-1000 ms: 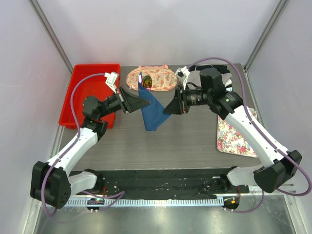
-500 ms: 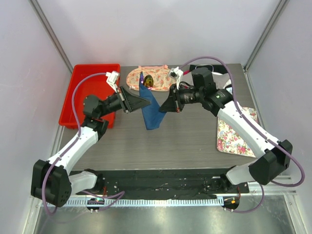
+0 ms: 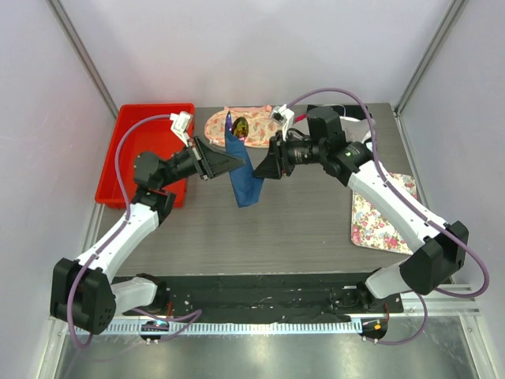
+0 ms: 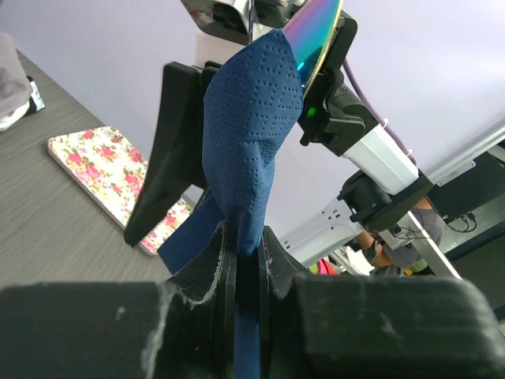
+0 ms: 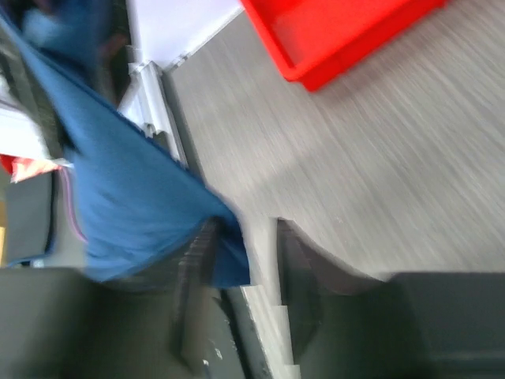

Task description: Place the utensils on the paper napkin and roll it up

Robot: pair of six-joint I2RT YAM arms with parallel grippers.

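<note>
The dark blue paper napkin (image 3: 243,178) hangs crumpled above the table, pinched near its top by my left gripper (image 3: 237,163), which is shut on it. The left wrist view shows the napkin (image 4: 248,126) rising from the closed jaws of the left gripper (image 4: 246,241). My right gripper (image 3: 258,174) is open just right of the napkin. In its blurred wrist view the right gripper (image 5: 246,229) has the napkin's edge (image 5: 134,213) against its left finger. Utensils (image 3: 235,126) with a purple handle and a shiny yellowish end stand just behind the napkin's top; one shiny end (image 4: 319,35) shows beyond the napkin.
A red tray (image 3: 146,138) stands at the back left and shows in the right wrist view (image 5: 347,31). A peach floral cloth (image 3: 264,130) lies at the back centre. A white floral mat (image 3: 379,213) lies at the right and shows in the left wrist view (image 4: 110,178).
My right arm has moved left and back, bringing its open gripper up to the hanging napkin. The left gripper has held the napkin almost still.
</note>
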